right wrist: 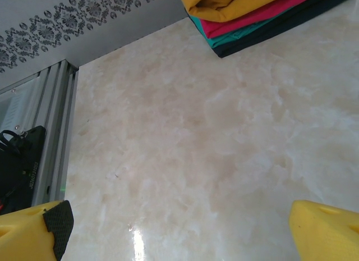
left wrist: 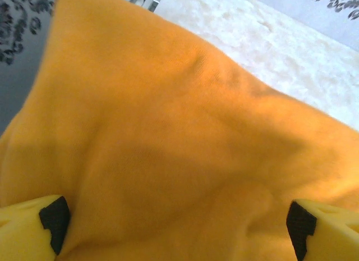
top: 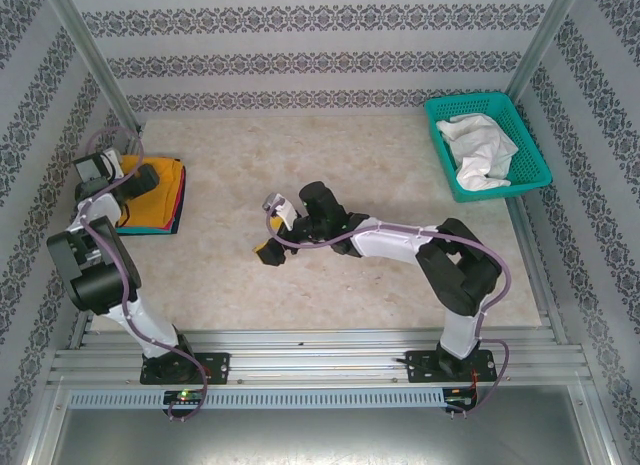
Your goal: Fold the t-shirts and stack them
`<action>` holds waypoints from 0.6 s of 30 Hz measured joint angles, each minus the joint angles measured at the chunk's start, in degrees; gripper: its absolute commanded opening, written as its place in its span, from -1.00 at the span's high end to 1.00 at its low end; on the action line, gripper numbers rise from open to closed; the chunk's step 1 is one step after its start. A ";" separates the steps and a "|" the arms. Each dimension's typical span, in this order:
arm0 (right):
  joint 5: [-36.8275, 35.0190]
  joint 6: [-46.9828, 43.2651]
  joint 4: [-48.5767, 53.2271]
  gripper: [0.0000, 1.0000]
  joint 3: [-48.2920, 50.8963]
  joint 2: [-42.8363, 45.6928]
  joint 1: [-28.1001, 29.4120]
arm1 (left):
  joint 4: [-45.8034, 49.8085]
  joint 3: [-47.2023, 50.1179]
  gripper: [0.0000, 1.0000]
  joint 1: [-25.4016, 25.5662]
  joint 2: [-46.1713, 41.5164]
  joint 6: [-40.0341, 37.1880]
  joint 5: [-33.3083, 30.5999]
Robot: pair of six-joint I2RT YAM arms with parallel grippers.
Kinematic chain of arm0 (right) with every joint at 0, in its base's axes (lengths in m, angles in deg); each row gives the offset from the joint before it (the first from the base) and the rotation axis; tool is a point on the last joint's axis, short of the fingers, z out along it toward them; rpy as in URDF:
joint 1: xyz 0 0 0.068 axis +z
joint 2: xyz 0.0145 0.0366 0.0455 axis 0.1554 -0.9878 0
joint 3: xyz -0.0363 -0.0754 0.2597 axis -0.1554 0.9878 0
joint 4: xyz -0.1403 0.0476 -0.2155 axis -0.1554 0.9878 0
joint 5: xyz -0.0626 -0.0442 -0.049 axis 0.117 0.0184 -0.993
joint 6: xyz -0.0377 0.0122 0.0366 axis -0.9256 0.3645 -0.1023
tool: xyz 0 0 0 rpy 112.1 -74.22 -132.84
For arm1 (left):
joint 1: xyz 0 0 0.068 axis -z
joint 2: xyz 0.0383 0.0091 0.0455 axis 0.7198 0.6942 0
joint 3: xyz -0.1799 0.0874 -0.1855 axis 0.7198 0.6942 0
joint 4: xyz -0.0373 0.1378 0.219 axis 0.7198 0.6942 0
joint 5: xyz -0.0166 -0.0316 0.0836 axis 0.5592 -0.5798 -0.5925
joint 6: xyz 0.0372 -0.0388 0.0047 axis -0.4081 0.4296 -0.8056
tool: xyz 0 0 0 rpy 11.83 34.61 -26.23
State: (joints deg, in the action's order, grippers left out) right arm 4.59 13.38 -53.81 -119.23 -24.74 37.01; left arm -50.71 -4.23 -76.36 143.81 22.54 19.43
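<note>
At the far left of the table (top: 330, 155), a stack (top: 165, 205) of folded shirts lies flat. An orange shirt (left wrist: 168, 132) is on top, with a magenta shirt (right wrist: 258, 17) and a teal shirt (right wrist: 216, 41) beneath it. The left gripper (left wrist: 176, 230) hovers just above the orange shirt, its jaws wide and holding nothing. The right gripper (right wrist: 179, 233) hangs over bare table near the middle, also wide and empty. At the far right, a basket (top: 532, 150) holds crumpled white cloth (top: 480, 150). The shirts look light, soft and floppy. Lifted by one point, they would likely sag and unfold. Pinching a folded edge, or two corners at once, seems the safest hold.
</note>
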 measured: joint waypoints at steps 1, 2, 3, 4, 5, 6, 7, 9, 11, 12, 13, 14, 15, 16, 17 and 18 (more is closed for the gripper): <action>-0.57 0.00 -0.04 -0.96 0.72 1.16 -0.09 | -0.90 1.53 -1.00 0.57 -1.97 0.26 -0.72; -1.29 -0.02 -0.20 -0.96 1.55 2.36 -0.20 | -1.57 2.89 -1.00 1.20 -3.63 0.46 -1.38; -2.16 -0.09 -0.39 -0.96 2.51 3.69 -0.55 | -2.51 4.68 -1.00 2.34 -5.75 0.63 -2.36; -2.99 -0.11 -0.59 -0.96 3.41 5.09 -0.85 | -3.48 6.40 -1.00 3.65 -7.65 0.68 -3.30; -4.07 -0.15 -0.90 -0.96 4.48 6.51 -1.27 | -4.17 7.91 -1.00 5.07 -9.35 0.68 -4.07; -5.20 -0.15 -1.38 -0.96 5.81 8.13 -1.73 | -5.07 9.81 -1.00 6.93 -11.43 0.68 -5.33; -6.40 -0.15 -1.73 -0.96 7.19 9.90 -2.38 | -5.62 11.45 -1.00 8.68 -13.27 0.61 -6.40; -9.25 -0.02 -2.73 -0.96 10.58 13.90 -4.15 | -7.06 15.08 -1.00 12.63 -17.53 0.11 -8.63; -12.55 0.15 -3.65 -0.96 14.36 18.36 -6.34 | -7.93 18.36 -1.00 16.26 -21.79 -0.74 -10.45; -14.36 0.31 -4.04 -0.96 16.57 20.92 -7.69 | -8.46 20.11 -1.00 18.03 -24.02 -1.25 -11.10; -16.22 0.48 -4.35 -0.96 18.78 23.56 -9.20 | -8.94 21.90 -1.00 19.65 -26.14 -1.64 -11.43; -17.81 0.55 -4.50 -0.96 20.70 25.77 -10.69 | -9.42 23.45 -1.00 20.83 -27.80 -1.95 -11.50; -19.85 0.68 -4.61 -0.97 23.02 28.52 -12.61 | -9.88 25.40 -1.00 22.18 -29.73 -2.27 -11.65; -21.94 0.70 -4.68 -0.97 25.31 31.21 -14.86 | -10.10 27.21 -1.00 23.28 -31.34 -2.58 -11.93; -23.71 0.68 -4.70 -0.96 27.06 33.27 -16.81 | -10.19 28.87 -1.00 24.11 -32.74 -2.80 -12.07; -25.77 0.63 -4.59 -0.97 29.05 35.69 -19.08 | -10.36 30.88 -1.00 24.96 -34.16 -3.06 -12.13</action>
State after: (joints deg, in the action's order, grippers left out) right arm -21.18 14.02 -58.40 -90.18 10.95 17.93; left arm -61.07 26.65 -51.40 109.64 19.48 7.30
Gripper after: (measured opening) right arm 0.983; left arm 0.999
